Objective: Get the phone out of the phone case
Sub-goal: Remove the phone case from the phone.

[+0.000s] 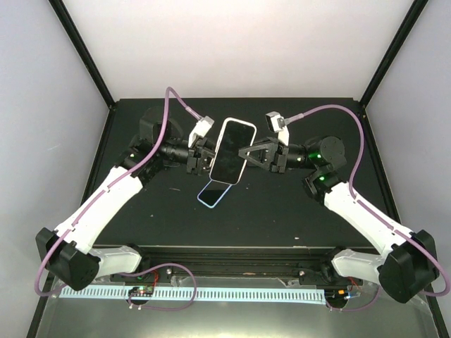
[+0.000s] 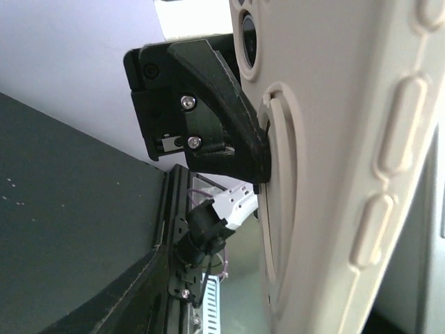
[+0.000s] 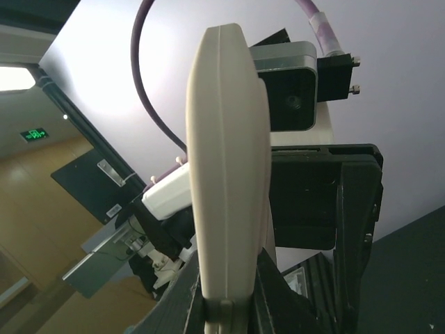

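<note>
The right end effector [image 1: 246,153] pinches the cream phone case [image 1: 230,149] aloft; the left end effector [image 1: 206,153] touches its back; we cannot tell its grip.

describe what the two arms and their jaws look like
Both the left arm and right arm have white shells on the long links, with bulky black joints. The jaws are black and angular, with silver screws. A purple cable runs to a white wrist camera on each. Green lights glow on the joints.
</note>
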### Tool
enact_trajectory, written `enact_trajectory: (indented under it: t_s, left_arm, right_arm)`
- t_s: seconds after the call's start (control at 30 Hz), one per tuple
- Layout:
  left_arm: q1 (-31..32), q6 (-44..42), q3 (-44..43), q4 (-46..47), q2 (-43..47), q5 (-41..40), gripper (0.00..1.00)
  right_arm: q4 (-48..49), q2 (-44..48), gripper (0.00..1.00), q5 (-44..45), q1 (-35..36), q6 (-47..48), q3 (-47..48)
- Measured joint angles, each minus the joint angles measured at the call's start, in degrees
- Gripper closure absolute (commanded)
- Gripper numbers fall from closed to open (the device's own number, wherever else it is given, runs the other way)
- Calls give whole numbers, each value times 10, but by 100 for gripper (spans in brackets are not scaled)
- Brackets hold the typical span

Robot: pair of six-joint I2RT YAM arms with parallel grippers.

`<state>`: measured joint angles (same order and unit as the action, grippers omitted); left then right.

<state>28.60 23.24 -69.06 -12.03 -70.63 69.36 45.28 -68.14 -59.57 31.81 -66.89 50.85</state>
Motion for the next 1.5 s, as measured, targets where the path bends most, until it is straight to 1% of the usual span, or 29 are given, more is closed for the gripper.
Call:
enact_trajectory:
  t_s: [0.07,0.13,0.23,0.33,0.4,0.47,0.6,0.67,0.77,0.8,0.87,1.0,1.17,1.27,1.5]
  left_arm:
    - [4,-12,0,-13,0,6,62]
    - [8,-22,0,-24,0,8,71]
    - [10,-23,0,-33,0,9,82]
    - [6,13,18,-3,11,8,92]
    - [0,42,45,43,23,8,98]
    - [-7,64,64,70,27,9,98]
    - [-20,111,97,120,26,9,98]
    - [-26,134,104,136,26,6,98]
    - [-36,179,113,168,26,-9,98]
    - [-42,198,118,183,26,-16,99]
    - [-55,229,130,210,26,-24,98]
    - [-75,280,151,254,25,-41,98]
    - [-87,312,164,269,23,-63,98]
    - [-95,330,169,273,23,-70,99]
    - [-109,390,202,315,21,-83,98]
  right_arm:
    - [-18,5,99,-6,3,14,0]
    - [-41,7,99,-11,7,35,0]
    - [-92,9,99,-15,8,80,12]
    - [-166,8,99,-21,9,134,40]
    - [-210,3,99,-22,9,155,55]
    - [-233,-3,97,-22,8,160,61]
    - [-270,-20,83,-25,1,167,72]
    - [-291,-28,73,-26,-3,174,84]
    - [-327,-43,66,-33,-12,194,106]
    - [-339,-47,61,-36,-15,200,112]
    - [-368,-57,58,-39,-21,219,128]
    - [-441,-75,45,-36,-33,273,169]
    - [-528,-77,33,-20,-41,361,227]
    - [-585,-74,31,16,-42,430,261]
    - [-678,-53,30,140,-38,579,291]
